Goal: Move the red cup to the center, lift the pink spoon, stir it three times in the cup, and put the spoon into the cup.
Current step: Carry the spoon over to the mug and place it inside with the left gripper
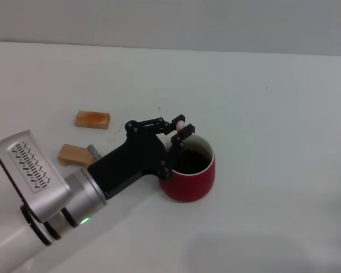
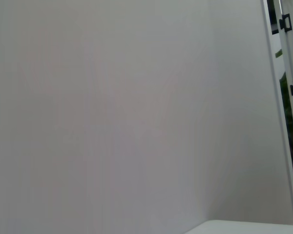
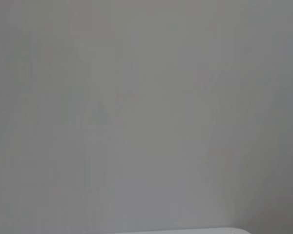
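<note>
Silver-and-black left arm reached from near-left corner; left gripper [image 1: 180, 126] sat over far-left rim of squat dark-red cup [image 1: 188, 183], fingers clamped on pale pink spoon handle tip [image 1: 181, 123]. Spoon went down into cup; bowl hidden. Cup held dark liquid, stood mid-table on white tabletop [image 1: 273, 114]. Two tan wooden blocks [image 1: 92, 119] lay left of arm. Right gripper out of sight.

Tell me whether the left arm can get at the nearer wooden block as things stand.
Probably not right away: the left claw is shut on the pink spoon over the red cup, and the arm itself lies just beside the nearer wooden block. It would have to release the spoon and pull back.
</note>
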You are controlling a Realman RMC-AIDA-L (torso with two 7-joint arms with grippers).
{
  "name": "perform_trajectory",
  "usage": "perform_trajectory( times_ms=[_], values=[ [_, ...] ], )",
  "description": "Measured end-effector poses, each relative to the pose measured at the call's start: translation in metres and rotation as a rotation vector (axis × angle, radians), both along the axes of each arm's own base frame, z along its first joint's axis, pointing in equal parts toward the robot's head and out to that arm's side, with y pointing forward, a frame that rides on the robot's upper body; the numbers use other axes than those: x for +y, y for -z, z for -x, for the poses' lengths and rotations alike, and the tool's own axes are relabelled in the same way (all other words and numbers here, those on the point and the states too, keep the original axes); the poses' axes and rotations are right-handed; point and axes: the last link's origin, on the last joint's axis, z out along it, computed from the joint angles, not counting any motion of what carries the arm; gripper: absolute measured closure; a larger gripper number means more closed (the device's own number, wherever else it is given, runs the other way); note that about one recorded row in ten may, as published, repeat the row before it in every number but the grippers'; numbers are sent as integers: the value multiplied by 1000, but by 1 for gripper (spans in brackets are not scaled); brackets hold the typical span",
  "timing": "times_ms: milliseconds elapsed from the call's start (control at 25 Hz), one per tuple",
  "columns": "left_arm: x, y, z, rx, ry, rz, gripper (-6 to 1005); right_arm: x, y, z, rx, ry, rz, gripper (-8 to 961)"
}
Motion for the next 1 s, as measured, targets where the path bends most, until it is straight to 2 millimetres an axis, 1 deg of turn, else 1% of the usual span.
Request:
perform_trajectory(
  times_ms=[240, 520, 680, 1000],
  values=[
    [1, 8, -9, 9, 14, 28, 853, -1, 1, 0, -2, -3, 10, 954],
    [-8, 16, -20, -8, 54, 69, 854, -2, 1, 0, -3, -1, 11, 954],
    [-13, 17, -19, -9, 61, 65, 854, -2, 2, -1, -3, -1, 13, 954],
    [-23, 13, -7, -17, 20, 54, 854, 0, 4, -1, 1, 2, 27, 954]
  ],
)
